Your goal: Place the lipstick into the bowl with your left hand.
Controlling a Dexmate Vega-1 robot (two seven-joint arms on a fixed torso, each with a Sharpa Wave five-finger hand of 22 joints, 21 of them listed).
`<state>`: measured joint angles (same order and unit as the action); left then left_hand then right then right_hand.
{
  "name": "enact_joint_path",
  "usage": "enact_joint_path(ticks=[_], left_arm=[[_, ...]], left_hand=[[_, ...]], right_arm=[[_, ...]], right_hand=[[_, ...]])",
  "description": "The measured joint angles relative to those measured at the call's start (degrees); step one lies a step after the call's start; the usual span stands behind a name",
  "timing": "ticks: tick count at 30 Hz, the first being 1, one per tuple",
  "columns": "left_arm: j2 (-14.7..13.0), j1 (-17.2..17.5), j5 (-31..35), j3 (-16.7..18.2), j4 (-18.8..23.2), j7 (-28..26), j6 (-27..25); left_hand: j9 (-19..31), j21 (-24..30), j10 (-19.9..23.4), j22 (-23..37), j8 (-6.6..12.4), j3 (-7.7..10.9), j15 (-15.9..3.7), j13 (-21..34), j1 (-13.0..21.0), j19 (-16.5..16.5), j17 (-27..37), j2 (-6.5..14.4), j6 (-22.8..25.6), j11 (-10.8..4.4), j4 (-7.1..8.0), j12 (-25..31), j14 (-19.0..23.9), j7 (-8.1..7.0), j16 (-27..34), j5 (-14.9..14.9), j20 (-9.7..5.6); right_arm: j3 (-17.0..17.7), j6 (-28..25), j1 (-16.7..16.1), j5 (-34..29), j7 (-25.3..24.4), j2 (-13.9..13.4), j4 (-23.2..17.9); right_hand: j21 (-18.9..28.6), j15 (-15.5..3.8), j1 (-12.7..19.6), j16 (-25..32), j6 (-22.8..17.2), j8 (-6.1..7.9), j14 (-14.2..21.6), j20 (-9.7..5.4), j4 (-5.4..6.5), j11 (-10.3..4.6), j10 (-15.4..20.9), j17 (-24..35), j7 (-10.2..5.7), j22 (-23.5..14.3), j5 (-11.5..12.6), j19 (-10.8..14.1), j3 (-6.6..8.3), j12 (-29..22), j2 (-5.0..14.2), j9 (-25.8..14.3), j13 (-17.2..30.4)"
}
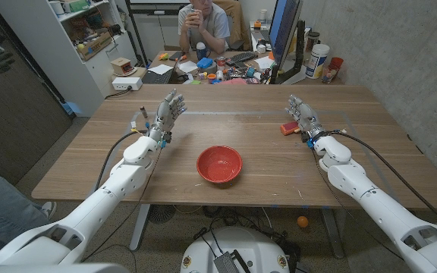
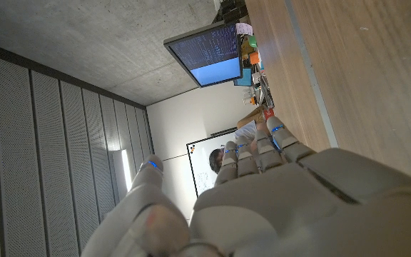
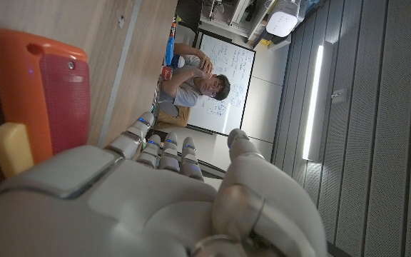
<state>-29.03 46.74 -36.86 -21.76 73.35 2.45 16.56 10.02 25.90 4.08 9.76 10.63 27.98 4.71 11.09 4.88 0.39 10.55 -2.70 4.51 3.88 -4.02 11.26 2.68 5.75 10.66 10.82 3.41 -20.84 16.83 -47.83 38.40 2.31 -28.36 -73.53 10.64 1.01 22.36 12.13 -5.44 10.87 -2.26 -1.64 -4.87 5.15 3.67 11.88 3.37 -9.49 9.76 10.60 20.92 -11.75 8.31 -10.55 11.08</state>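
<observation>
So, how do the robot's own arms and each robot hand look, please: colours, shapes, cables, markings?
Both arms are glossy white with rounded, smooth shells. The left robot hand and the right robot hand are pale grey, human-shaped, with segmented fingers and small blue marks at the finger segments, clear in the left wrist view. A thin black cable runs along the left forearm, and another black cable along the right.

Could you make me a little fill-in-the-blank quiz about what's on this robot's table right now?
1. The bowl in the middle of the wooden table is coloured ____.
2. The bowl lies between the left hand and the ____ hand.
3. The orange and red object lies beside the robot's ____ hand.
4. Inside the bowl there is ____.

Missing words: red; right; right; nothing
</observation>
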Motion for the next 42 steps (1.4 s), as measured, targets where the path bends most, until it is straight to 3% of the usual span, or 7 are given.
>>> enact_joint_path(ticks=[24, 41, 42], left_arm=[[0.5, -2.0, 0.9, -0.6, -2.4, 0.7, -0.5], [-2.1, 1.0, 1.3, 1.2, 2.3, -3.1, -0.6], [-3.8, 2.6, 1.4, 2.2, 5.0, -3.5, -0.8]], left_hand=[[0.0, -0.7, 0.3, 0.0, 0.0, 0.56, 0.27, 0.0, 1.2, -0.3, -0.2, 1.2, 0.2, 0.3, -0.56, 0.4, 0.3, 0.19, 0.2, 0.0, 0.31], [0.2, -1.6, 0.8, 0.0, 0.0, 1.98, 0.72, 0.0, 3.2, 0.1, -0.2, 3.2, 0.7, 0.43, -1.52, 0.6, 0.7, 0.28, 0.2, 0.0, 0.73], [0.3, -1.6, 0.8, 0.0, 0.0, 2.12, 0.72, 0.0, 3.2, 0.2, -0.2, 3.2, 0.7, 0.43, -1.66, 0.6, 0.8, 0.28, 0.2, 0.0, 0.81]], right_arm=[[-0.3, 0.7, 1.2, 0.6, 0.8, 1.5, 1.9], [-0.9, 0.9, 1.6, 0.1, 0.5, 1.8, 2.0], [-1.0, 0.8, 1.6, -0.2, 0.6, 1.8, 2.0]], right_hand=[[0.0, 0.0, 0.0, 0.0, -0.3, 0.0, 0.0, 0.21, 0.0, 0.29, 0.3, 0.0, -0.31, 0.0, 0.0, 0.2, -0.01, 0.0, 0.0, 0.0, 0.0], [0.0, 0.22, 0.0, 0.0, -0.3, 0.0, 0.2, 0.22, 0.0, 0.29, 0.3, 0.0, -0.31, 0.0, 0.0, 0.2, -0.01, 0.0, 0.0, 0.0, 0.0], [0.0, 0.22, 0.0, 0.0, -0.3, 0.0, 0.2, 0.41, 0.0, 0.28, 0.3, 0.0, -0.31, 0.0, 0.0, 0.4, -0.01, 0.0, 0.0, 0.0, 0.0]])
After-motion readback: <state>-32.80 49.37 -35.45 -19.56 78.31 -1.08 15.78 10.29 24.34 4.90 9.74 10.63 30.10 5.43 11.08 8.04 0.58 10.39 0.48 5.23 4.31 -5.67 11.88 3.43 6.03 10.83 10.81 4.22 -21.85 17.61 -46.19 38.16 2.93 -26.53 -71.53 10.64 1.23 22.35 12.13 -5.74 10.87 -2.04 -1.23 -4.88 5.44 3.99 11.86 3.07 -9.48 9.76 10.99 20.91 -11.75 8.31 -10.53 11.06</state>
